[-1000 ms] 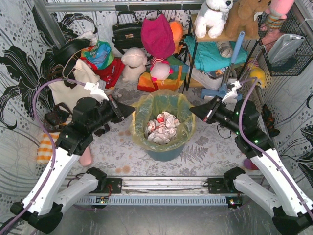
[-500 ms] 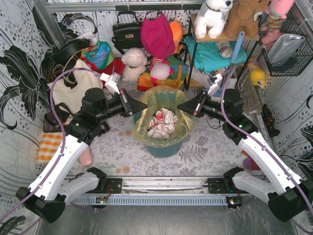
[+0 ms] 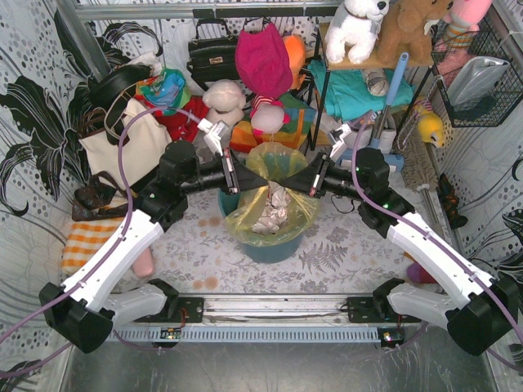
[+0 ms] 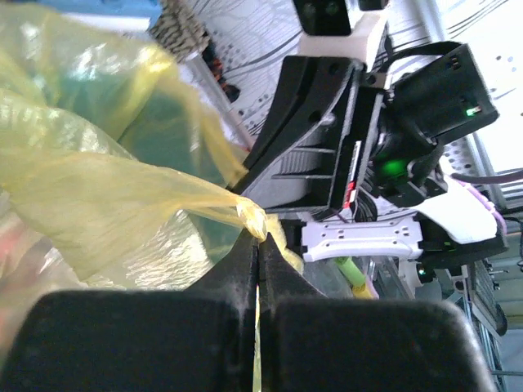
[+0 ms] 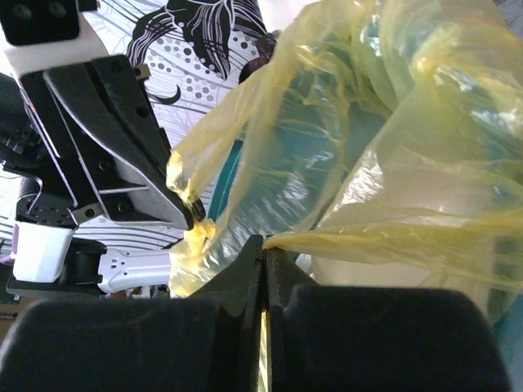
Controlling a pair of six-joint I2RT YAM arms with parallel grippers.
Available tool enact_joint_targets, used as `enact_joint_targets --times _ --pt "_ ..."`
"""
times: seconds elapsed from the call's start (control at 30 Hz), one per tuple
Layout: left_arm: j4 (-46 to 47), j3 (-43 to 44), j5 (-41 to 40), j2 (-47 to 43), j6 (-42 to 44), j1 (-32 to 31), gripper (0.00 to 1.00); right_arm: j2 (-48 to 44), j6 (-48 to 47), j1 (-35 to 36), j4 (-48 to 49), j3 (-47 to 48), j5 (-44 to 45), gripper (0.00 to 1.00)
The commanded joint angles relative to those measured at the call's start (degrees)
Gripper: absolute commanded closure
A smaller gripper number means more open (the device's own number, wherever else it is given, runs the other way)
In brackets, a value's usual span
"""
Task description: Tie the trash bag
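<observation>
The trash bag [image 3: 282,163] is thin translucent yellow-green plastic lining a teal round bin [image 3: 278,245], with crumpled white paper [image 3: 274,214] inside. My left gripper [image 3: 263,185] is shut on the bag's left rim, and my right gripper [image 3: 288,184] is shut on its right rim. Both tips nearly meet above the middle of the bin, pulling the rims together. In the left wrist view my left gripper [image 4: 257,238] pinches a yellow edge [image 4: 155,204]. In the right wrist view my right gripper [image 5: 263,241] pinches another yellow strip [image 5: 392,237].
A cream tote bag [image 3: 122,143] with black handles stands at the left. Plush toys [image 3: 225,102], a pink cloth [image 3: 263,57] and a black handbag [image 3: 211,53] crowd the back. A metal shelf [image 3: 368,82] with toys stands at the back right. An orange striped cloth [image 3: 82,245] lies at the left.
Both grippers have moved inward from the bin's sides to its middle, each drawing a rim of the bag with it. The bag's mouth has narrowed.
</observation>
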Motion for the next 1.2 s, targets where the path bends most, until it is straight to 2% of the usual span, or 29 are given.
enact_joint_targets --times 0.0,0.23,0.4,0.5,0.63,0.83,1.0,1.17 --pt "10.6 4.4 2.6 0.3 -1.7 -0.1 1.00 -1.0 -0.1 0.4 4.6 4.9 1.5 1.00" --pt "7.4 6.5 -2.1 -1.7 -0.2 0.0 1.00 -4.5 -3.2 0.4 2.0 8.8 7.1 1.00" --pt "4.3 5.5 -9.0 -4.5 2.1 0.0 1.00 -6.6 -4.2 0.5 -2.4 8.1 11.4 1.00" --pt "2.1 4.2 -9.5 -4.8 3.1 0.0 1.00 -7.2 -4.4 0.4 -5.1 7.0 12.6 1.00" --pt "1.0 -0.3 -3.9 -5.5 3.2 0.0 1.00 -8.1 -4.1 0.4 -5.4 3.7 9.1 1.00" --pt "-3.7 -6.8 5.5 -8.9 7.4 0.1 1.00 -7.5 -2.2 0.4 -2.2 -1.7 -5.0 1.00" --pt "-5.9 -6.4 10.0 -10.9 10.8 0.1 1.00 -8.9 -2.4 0.4 -2.4 -2.6 -6.4 1.00" --pt "-0.4 -3.4 12.8 -10.1 9.2 0.5 1.00 -8.3 -3.3 0.4 -3.5 1.6 -4.0 1.00"
